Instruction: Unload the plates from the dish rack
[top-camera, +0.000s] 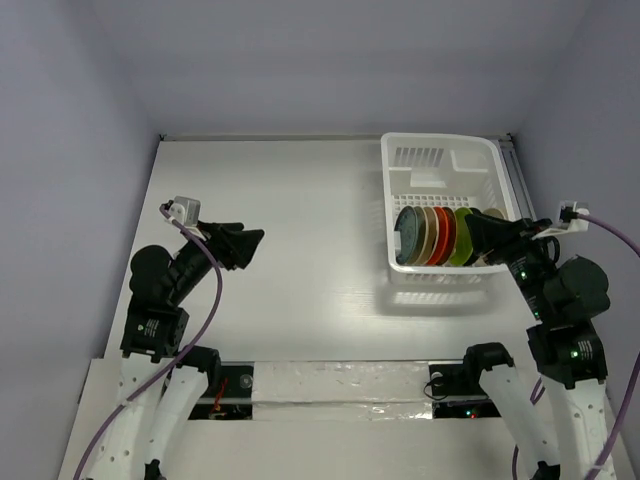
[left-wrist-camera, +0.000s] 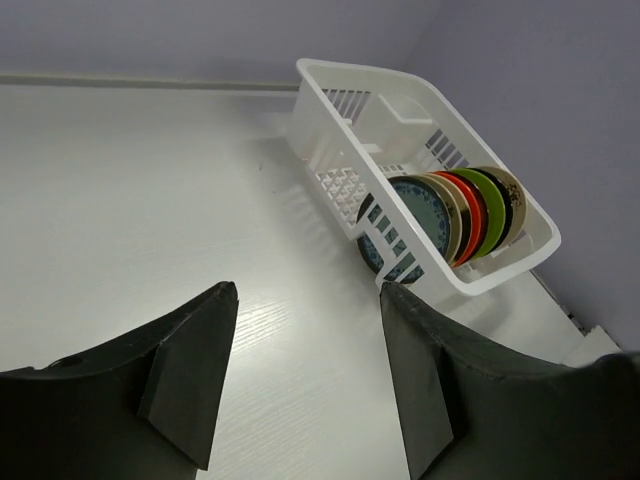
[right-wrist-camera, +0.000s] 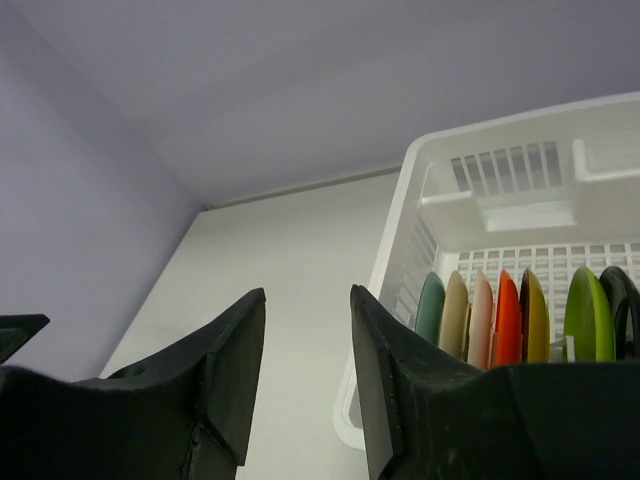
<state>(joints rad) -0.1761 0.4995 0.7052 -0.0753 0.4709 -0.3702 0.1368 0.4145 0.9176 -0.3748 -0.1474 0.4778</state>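
Plates (top-camera: 437, 236): small round plates in teal, cream, red-orange, yellow-brown, lime green and black, all standing on edge in one row at the near end of the rack.
Dish rack (top-camera: 440, 141): white slotted plastic basket at the far right of the white table (top-camera: 300, 220); its far half holds no plates.
Unloaded: none; no plate is seen outside the rack.
Left gripper (top-camera: 256, 238): fingers spread, holding nothing, over the table well left of the rack.
Right gripper (top-camera: 476, 230): fingers parted and bare, at the row's right end, grasping no plate.
Left to do: judged as everything; the whole row awaits lifting out.
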